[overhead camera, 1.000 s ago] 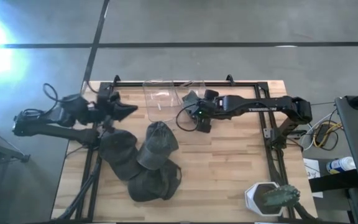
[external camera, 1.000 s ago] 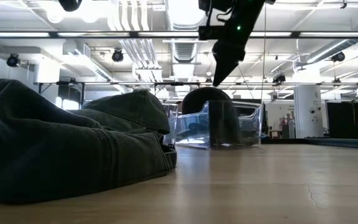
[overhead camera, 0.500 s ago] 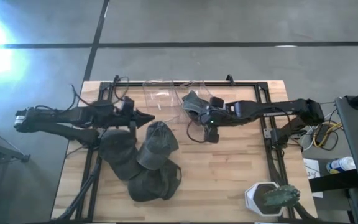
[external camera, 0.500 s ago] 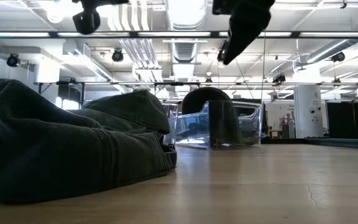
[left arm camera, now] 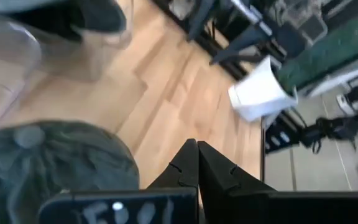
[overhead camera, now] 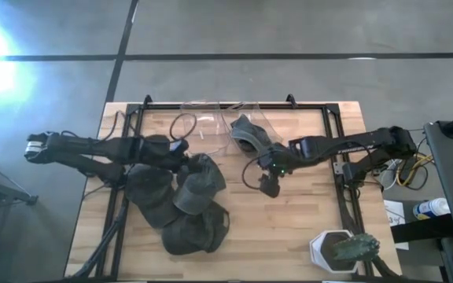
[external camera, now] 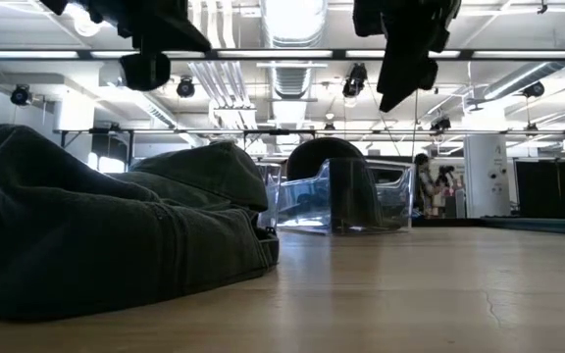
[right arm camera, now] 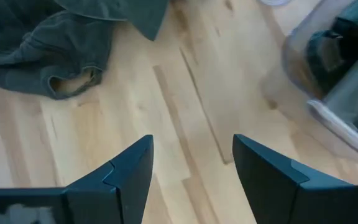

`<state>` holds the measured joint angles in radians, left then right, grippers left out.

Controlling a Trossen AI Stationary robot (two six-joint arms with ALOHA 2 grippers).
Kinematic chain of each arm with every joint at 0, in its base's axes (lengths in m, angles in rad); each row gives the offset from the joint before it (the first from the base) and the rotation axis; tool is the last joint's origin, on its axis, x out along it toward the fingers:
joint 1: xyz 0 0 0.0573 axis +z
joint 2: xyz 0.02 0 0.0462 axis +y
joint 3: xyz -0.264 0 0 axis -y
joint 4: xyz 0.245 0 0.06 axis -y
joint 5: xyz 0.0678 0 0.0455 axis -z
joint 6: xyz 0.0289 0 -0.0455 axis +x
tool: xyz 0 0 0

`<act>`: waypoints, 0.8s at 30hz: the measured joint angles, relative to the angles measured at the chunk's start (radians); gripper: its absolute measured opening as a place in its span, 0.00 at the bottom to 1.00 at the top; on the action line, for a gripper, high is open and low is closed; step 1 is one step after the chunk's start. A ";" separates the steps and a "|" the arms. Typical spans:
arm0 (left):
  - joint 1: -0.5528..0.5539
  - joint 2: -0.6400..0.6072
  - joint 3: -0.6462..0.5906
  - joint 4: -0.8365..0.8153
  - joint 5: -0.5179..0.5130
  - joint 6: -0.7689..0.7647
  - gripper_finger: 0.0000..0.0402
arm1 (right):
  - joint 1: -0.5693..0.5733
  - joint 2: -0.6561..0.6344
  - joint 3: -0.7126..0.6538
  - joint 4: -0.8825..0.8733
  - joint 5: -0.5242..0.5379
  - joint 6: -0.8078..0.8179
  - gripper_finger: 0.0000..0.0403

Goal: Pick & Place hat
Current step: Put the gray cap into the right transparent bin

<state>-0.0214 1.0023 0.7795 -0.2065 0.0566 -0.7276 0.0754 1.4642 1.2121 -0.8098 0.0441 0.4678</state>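
Both arms are dark, slim and jointed. The right arm [overhead camera: 344, 146] bears pale lettering along its link and a small green light behind the pincer. The left arm [overhead camera: 85, 147] ends in a pale tip at its far end, and black cables loop beside both.

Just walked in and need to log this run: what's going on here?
A two-armed robot is sorting hats. One hat already sits in the clear bin at the table's far edge. The right end effector hangs open and empty over bare wood beside the bin. The left end effector, fingers shut, is above the pile of dark green hats, holding nothing yet.
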 joint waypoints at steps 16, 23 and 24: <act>-0.204 0.062 0.000 -0.243 0.037 -0.135 0.00 | 0.025 0.132 -0.007 0.191 -0.032 0.155 0.53; -0.251 0.097 0.000 -0.451 -0.081 -0.197 0.02 | 0.016 0.200 -0.008 0.281 -0.090 0.191 0.53; -0.251 0.106 0.000 -0.462 -0.084 -0.199 0.04 | 0.013 0.204 -0.008 0.295 -0.096 0.191 0.53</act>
<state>-0.2722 1.1081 0.7795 -0.6681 -0.0276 -0.9264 0.0886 1.6679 1.2037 -0.5148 -0.0520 0.6586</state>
